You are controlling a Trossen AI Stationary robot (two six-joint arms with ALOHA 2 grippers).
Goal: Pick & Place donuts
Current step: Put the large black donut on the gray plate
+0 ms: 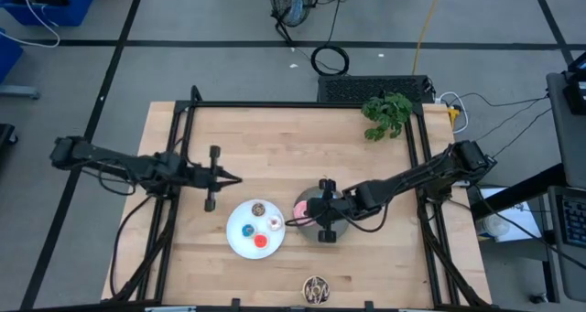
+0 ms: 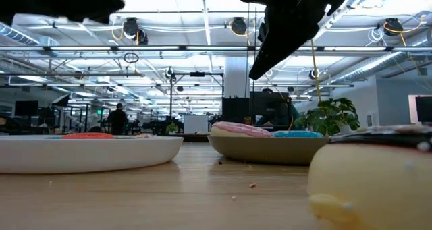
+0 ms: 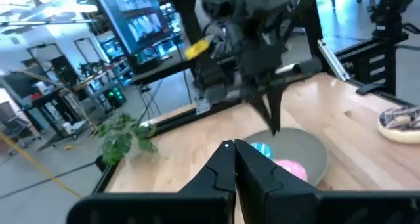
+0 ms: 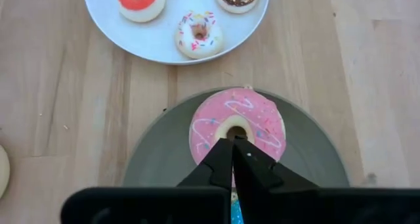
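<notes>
The pink donut [image 4: 237,126] lies flat in the grey plate [image 4: 156,159], icing up with white squiggles and sprinkles. A blue sprinkled donut [image 3: 261,149] lies in the same plate, just beside it. The right hand [image 4: 234,145] hangs directly over the pink donut's hole, its two dark fingers pressed together and holding nothing. In the high view this grey plate [image 1: 339,222] sits a little toward five o'clock of the bench's [image 1: 275,134] middle, and the right arm reaches it from three o'clock.

Just beside the grey plate, at its nine o'clock, is the white plate [image 1: 238,241]. It carries four tiny donuts: a brown one [image 1: 259,208] at the plate's twelve o'clock, a whitish-pink one [image 1: 275,223] at three o'clock, a blue one [image 1: 247,230] near the centre and a red one [image 1: 261,242] at five o'clock. The two plates look close, but I cannot tell whether their rims touch.

A dark chocolate donut [image 1: 315,289] lies alone on the wood at the bench's six o'clock edge, well apart from both plates.

The left hand [image 1: 231,177] hovers at about nine o'clock of the bench's middle, above the wood and near the white plate's eleven o'clock rim, fingers closed and empty. A green leafy sprig [image 1: 387,113] rests at the bench's one o'clock corner.
</notes>
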